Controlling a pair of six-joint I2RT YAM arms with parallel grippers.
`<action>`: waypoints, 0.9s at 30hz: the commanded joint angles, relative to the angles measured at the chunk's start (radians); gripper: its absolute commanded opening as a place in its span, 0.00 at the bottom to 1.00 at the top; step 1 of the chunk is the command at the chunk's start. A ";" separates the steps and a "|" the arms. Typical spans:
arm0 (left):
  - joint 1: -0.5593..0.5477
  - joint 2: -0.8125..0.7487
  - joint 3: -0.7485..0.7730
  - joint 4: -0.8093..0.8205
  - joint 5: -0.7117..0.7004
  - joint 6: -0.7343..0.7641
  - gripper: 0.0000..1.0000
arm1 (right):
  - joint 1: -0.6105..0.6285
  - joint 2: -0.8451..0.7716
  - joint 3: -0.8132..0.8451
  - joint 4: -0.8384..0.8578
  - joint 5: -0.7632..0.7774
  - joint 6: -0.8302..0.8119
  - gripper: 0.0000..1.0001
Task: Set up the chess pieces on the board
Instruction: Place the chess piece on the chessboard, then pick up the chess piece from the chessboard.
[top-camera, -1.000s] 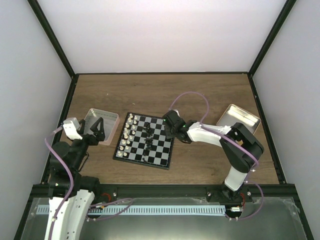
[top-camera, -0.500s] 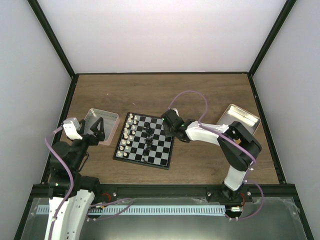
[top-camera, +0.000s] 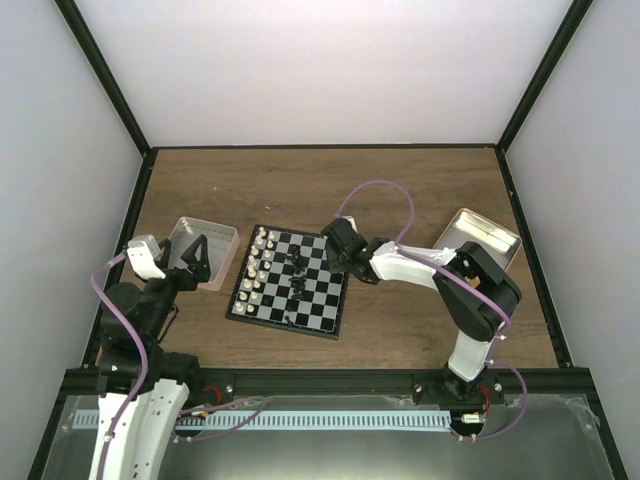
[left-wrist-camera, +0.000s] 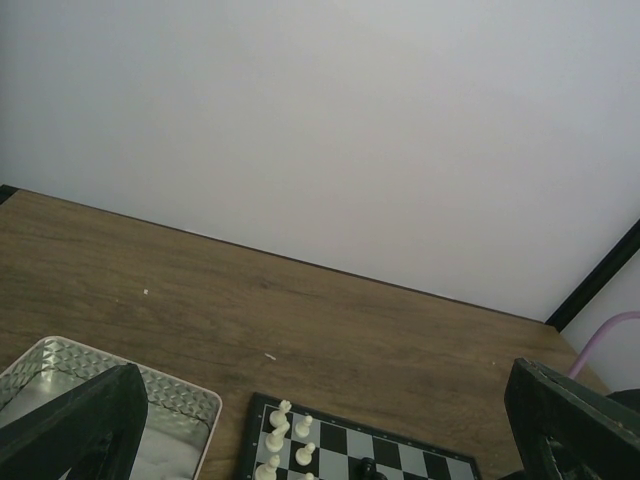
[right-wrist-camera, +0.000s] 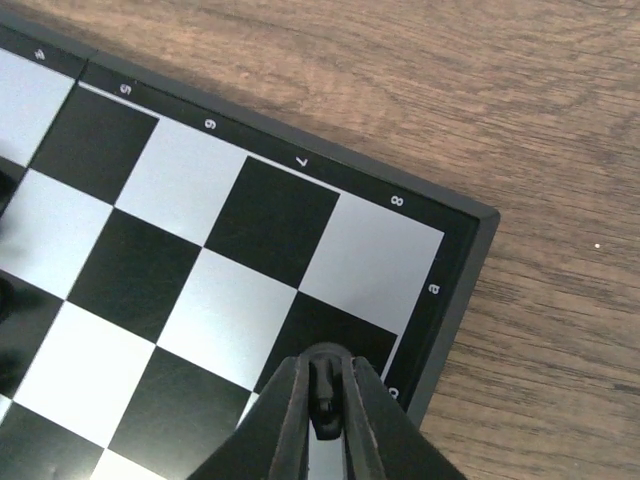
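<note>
The board (top-camera: 290, 280) lies on the table (top-camera: 300, 190). Left of it, the left gripper (top-camera: 196, 255) is wide open and empty. Over its far right corner, the right gripper (right-wrist-camera: 323, 385) pinches a black piece (right-wrist-camera: 323, 408). White pieces (top-camera: 255, 268) line its left edge.

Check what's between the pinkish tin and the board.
Nothing, only a narrow strip of bare wooden table separates the pinkish tin from the board. Top and left wrist views both show it.

Board (top-camera: 315, 295) is flanked by one tin (top-camera: 225, 250) at 9 o'clock, another tin (top-camera: 480, 228) at 3; pieces (top-camera: 255, 268) are lined along its 9 o'clock edge.
</note>
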 joint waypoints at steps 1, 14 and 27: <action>0.007 0.003 -0.007 0.016 0.006 -0.006 1.00 | -0.005 0.014 0.022 -0.059 0.007 0.003 0.16; 0.007 0.006 -0.008 0.013 0.001 -0.009 1.00 | -0.003 -0.102 0.119 -0.098 -0.093 0.006 0.45; 0.007 0.008 -0.008 0.012 0.001 -0.011 1.00 | 0.127 -0.111 0.115 -0.097 -0.213 -0.002 0.45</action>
